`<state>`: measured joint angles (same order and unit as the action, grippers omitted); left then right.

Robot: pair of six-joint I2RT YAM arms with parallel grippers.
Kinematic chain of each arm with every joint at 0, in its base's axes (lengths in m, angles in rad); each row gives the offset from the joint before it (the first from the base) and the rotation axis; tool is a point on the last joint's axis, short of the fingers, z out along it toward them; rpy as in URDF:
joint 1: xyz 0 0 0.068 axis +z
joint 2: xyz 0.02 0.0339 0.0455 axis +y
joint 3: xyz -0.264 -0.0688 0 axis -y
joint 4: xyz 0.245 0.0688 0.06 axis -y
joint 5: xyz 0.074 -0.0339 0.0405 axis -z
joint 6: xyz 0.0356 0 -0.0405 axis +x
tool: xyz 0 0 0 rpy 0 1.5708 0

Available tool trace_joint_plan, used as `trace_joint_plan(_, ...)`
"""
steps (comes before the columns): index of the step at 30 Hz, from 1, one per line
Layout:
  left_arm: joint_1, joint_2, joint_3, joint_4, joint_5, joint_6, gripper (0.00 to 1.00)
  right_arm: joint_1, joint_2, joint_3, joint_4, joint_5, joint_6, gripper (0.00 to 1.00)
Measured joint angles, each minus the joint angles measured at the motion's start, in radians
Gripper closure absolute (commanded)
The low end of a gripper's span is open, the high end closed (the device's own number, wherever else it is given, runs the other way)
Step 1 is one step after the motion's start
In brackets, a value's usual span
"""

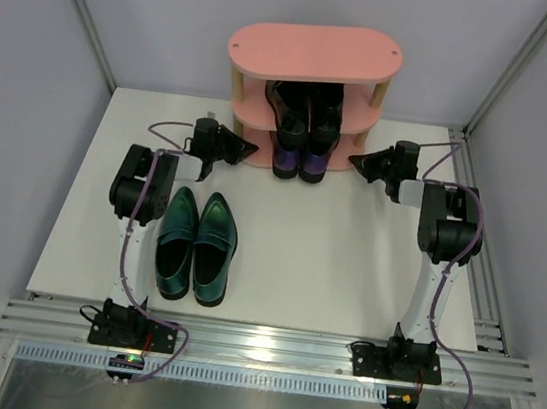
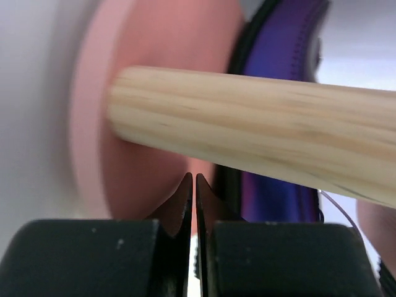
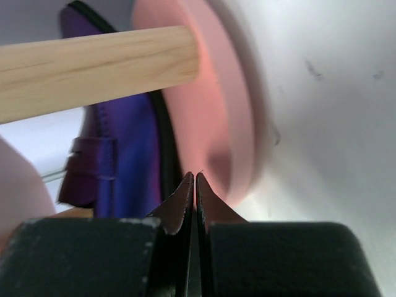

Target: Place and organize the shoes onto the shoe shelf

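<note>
Left jaws are pressed shut on nothing, tips close to the bottom board of the pink shoe shelf (image 1: 314,49), a wooden post (image 2: 260,130) crossing just ahead. Right jaws are likewise shut and empty at the other end. Purple shoes (image 1: 300,158) sit on the lowest tier, black shoes (image 1: 305,103) above (partly shadowed). Teal shoes (image 1: 196,245) lie side by side on the counter (image 1: 336,263) beside the left arm (image 1: 140,187).

left tool (image 1: 252,148): shut, reaching forward | right tool (image 1: 356,161): shut, reaching forward
</note>
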<state>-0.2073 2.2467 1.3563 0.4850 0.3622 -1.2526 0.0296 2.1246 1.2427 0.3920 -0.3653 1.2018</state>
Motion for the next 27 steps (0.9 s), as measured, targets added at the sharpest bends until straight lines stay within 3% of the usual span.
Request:
trace_joint_plan(17, -0.040, 0.049, 0.064, -0.034, -0.014, 0.000, 1.00, 0.107, 0.181, 0.262, -0.091, 0.060, -0.010, 0.96)
trace_joint_plan(27, -0.060, 0.051, 0.064, -0.033, -0.003, 0.000, 1.00, 0.115, 0.184, 0.267, -0.092, 0.082, -0.018, 0.96)
